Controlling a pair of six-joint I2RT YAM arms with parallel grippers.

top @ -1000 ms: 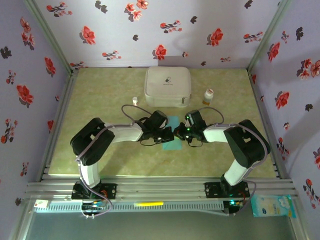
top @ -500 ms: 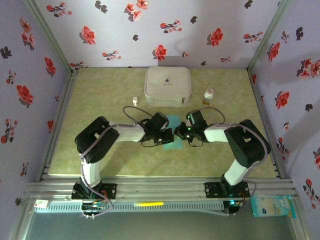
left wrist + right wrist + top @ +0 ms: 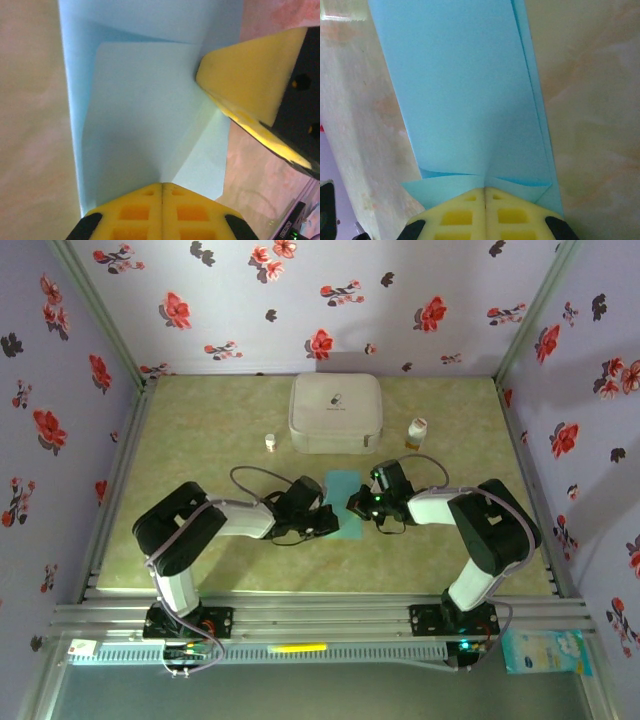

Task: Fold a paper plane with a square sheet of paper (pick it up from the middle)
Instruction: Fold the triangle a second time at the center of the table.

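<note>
The square sheet of paper [image 3: 342, 495] lies light blue on the table, folded into a long strip between my two grippers. My left gripper [image 3: 326, 524] is at its near left edge. In the left wrist view a raised flap of the paper [image 3: 145, 110] narrows into the shut left gripper [image 3: 162, 187], and a yellow finger of the right gripper [image 3: 250, 70] rests on the strip's far edge. My right gripper [image 3: 356, 505] is at the strip's right side. The right wrist view has the paper [image 3: 465, 90] with small folded corners running into the shut right gripper [image 3: 484, 190].
A white rounded case [image 3: 335, 412] stands behind the paper. A small white bottle [image 3: 270, 441] is to its left and a yellowish bottle [image 3: 417, 432] to its right. Flowered walls close in the table [image 3: 200, 440] on three sides.
My left gripper has slid toward the near left along the paper's edge, its arm drawing back. The right gripper has stayed nearly still.
</note>
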